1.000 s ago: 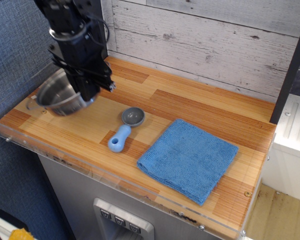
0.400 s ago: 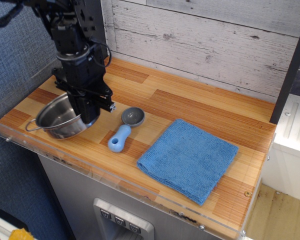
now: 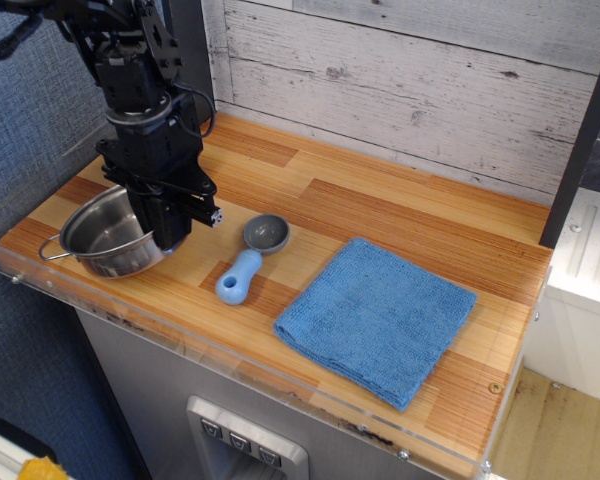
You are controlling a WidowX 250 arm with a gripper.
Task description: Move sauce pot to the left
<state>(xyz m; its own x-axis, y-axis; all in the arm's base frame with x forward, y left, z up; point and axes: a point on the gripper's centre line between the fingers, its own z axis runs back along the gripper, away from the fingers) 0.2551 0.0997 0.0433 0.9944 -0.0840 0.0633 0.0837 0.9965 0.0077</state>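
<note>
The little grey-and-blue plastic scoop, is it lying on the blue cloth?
No, the grey-and-blue scoop lies on the bare wooden counter, apart from the folded blue cloth.

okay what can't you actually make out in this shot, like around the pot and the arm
Only one view, observation.image.
- Gripper: its fingers sit behind the black body at the sauce pot rim, so open or shut cannot be told.
- Sauce pot's right rim and right handle: hidden by the arm.
- Whether the pot rests on the counter or is lifted: unclear.
- Arm's upper part: cut off by the top edge.
</note>
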